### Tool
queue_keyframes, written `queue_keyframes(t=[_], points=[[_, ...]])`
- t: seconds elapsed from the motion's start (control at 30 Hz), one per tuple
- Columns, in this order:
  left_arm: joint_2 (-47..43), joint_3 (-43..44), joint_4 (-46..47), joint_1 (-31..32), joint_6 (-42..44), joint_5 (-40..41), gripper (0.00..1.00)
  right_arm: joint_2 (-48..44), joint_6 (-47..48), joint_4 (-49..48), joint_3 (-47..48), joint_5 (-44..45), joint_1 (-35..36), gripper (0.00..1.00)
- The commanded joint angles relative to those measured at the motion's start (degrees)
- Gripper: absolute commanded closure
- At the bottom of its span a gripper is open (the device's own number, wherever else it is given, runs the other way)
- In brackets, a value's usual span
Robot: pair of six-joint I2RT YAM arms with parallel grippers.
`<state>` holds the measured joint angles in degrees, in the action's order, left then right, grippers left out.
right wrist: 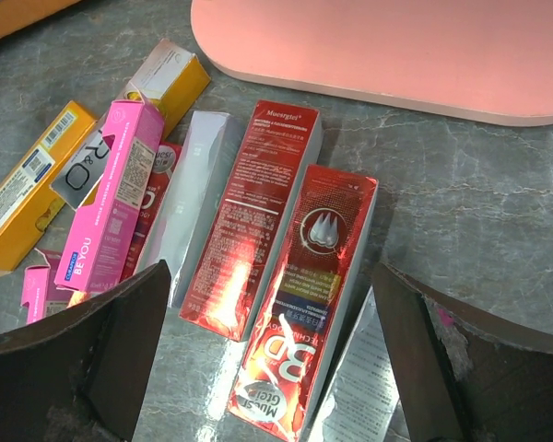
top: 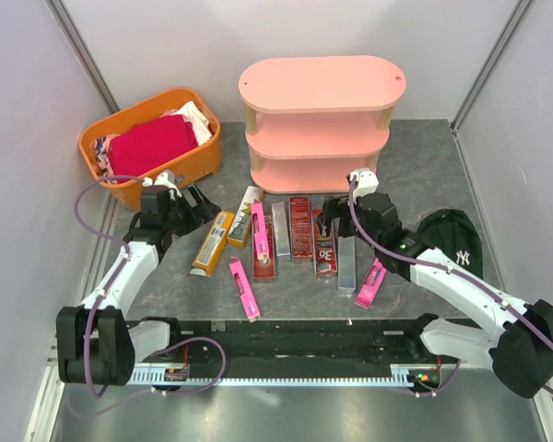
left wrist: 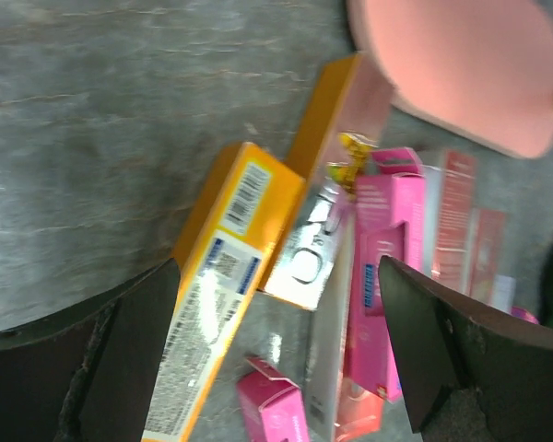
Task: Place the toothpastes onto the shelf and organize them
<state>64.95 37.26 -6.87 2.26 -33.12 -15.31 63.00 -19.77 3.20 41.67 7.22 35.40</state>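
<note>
Several toothpastes lie flat on the grey table in front of the pink shelf: a yellow carton, pink ones, dark red ones and silver ones. My left gripper hovers open at the left end of the group. In its wrist view the left gripper spans a yellow carton and a silver one. My right gripper is open at the group's right side. In its own view the right gripper hangs over a shiny red carton. Neither holds anything.
An orange basket with a red cloth stands at the back left, close to my left arm. A black cap lies at the right beside my right arm. Grey walls close in both sides and the back.
</note>
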Motion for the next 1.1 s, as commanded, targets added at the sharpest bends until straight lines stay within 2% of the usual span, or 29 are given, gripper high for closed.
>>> queue_keyframes(t=[0.0,0.23,0.3,0.47,0.53,0.77,1.07], points=[[4.1,7.1,-9.5,3.1,5.3,11.1,0.08,2.3,-0.9,-1.4,1.2,-3.0,0.2,0.01],[10.4,8.1,-14.7,11.7,5.3,15.0,0.16,5.2,-1.7,-0.7,3.7,-7.0,0.2,0.01],[10.9,6.9,-15.4,12.3,4.3,16.5,0.21,5.3,-1.6,-0.3,4.1,-7.0,0.1,0.01],[10.2,4.7,-15.9,12.9,2.4,19.0,0.25,5.7,-1.9,0.1,4.4,-8.7,0.2,0.01],[10.0,4.2,-15.9,13.0,2.1,20.0,0.31,6.3,-2.0,0.1,4.6,-9.1,0.1,0.01],[8.2,4.2,-17.4,13.5,2.5,25.4,0.29,8.0,-2.4,-0.4,4.8,-10.1,0.1,0.01],[21.2,9.2,-18.8,14.1,5.1,24.3,0.31,9.9,-2.7,-0.5,6.0,-11.2,0.2,0.01]])
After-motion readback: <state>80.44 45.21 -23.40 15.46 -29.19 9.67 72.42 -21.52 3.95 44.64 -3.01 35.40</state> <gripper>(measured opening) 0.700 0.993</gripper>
